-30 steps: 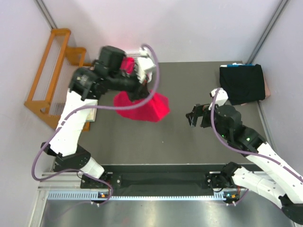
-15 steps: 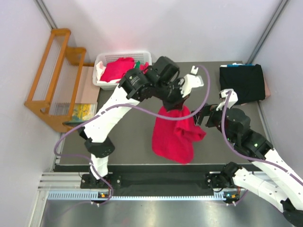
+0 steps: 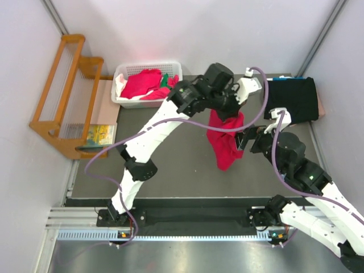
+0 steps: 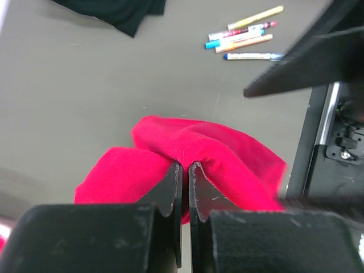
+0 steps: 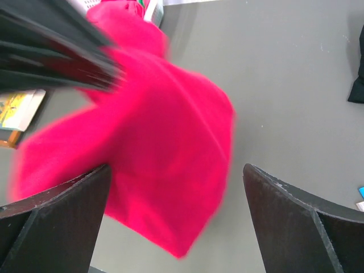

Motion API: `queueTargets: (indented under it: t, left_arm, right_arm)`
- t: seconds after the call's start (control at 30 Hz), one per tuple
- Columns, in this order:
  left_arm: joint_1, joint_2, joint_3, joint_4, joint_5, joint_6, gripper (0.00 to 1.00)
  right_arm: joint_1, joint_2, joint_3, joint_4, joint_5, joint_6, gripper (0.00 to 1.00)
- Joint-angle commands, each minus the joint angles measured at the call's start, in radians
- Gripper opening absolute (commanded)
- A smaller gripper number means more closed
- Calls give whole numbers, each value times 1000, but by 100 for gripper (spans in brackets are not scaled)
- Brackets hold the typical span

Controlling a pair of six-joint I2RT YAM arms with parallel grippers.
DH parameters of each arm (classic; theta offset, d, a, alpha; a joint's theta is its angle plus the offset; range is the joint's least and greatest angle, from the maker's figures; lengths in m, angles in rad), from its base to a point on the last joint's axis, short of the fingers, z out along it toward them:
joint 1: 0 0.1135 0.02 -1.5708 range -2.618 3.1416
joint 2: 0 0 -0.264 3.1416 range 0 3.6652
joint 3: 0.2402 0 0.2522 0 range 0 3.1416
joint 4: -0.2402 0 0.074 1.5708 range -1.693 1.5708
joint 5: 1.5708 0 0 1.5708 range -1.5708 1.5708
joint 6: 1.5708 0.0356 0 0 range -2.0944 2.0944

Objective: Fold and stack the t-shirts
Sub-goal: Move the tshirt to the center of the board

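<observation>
Grey table (image 3: pixel 170 165); left arm (image 3: pixel 162 122) outstretched rightward, pincer (image 4: pixel 185 170) pinching dangling red t-shirt (image 3: pixel 224 147).

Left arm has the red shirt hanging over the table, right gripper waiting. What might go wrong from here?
1. The left gripper pinches only a narrow fold of the red t-shirt, which hangs bunched: it may slip out or land crumpled.
2. The open right gripper sits close against the hanging cloth: a blind grab of the wrong layer, or a clash between the two grippers, seems possible.
</observation>
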Motion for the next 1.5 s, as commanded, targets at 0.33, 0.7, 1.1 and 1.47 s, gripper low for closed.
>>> queueTargets:
  t: [0.33,0.7,1.1,1.47]
  left_arm:
    - [-42,104,82,308,-43,-58,0]
    - [-89,33,-75,350,-17,-13,0]
    - [-120,-17,-180,365,26,100,0]
    - [-183,-26,-178,514,-113,214,0]
  right_arm:
    - [12,-139,56,49,-80,-9,100]
    - [12,-99,15,104,-163,34,100]
    - [12,-122,22,78,-155,53,100]
    - [12,-60,22,113,-201,76,100]
